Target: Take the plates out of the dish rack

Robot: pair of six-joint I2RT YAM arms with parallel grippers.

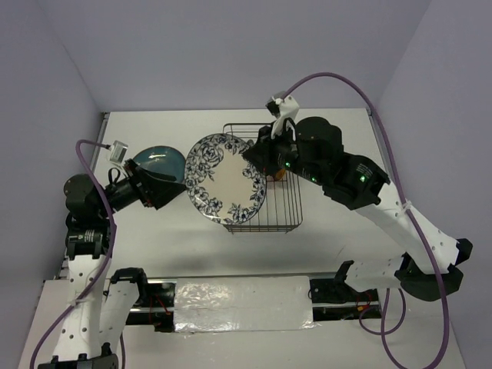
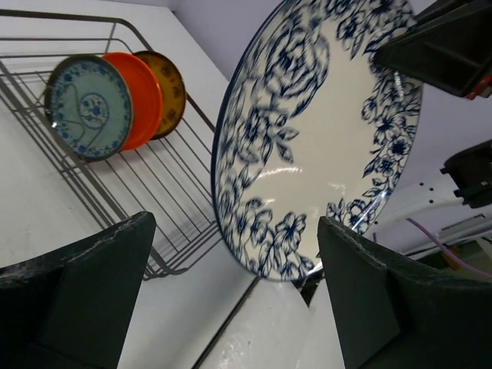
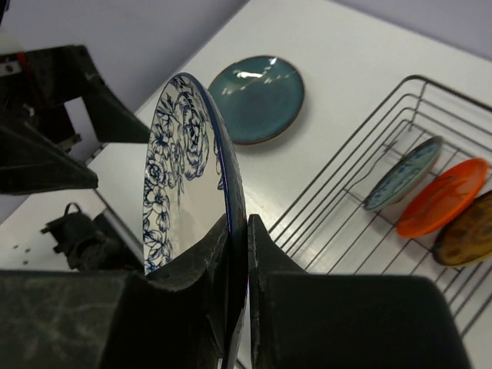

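White surface under pale walls carries the dish rack. To do this lift well, I should keep the pinch firm, carry the floral plate clear of the wire, then lay it flat near the teal plate. My right pincer is nearly closed, clamping that plate's rim, tilted on edge over the rack's left side. My left pincer gapes wide beside its face, holding nothing. Three plates stand racked.

No text, label, brand, number or sign can be read anywhere, whether on the blue-flowered plate, the other plates, the dish rack or the table.
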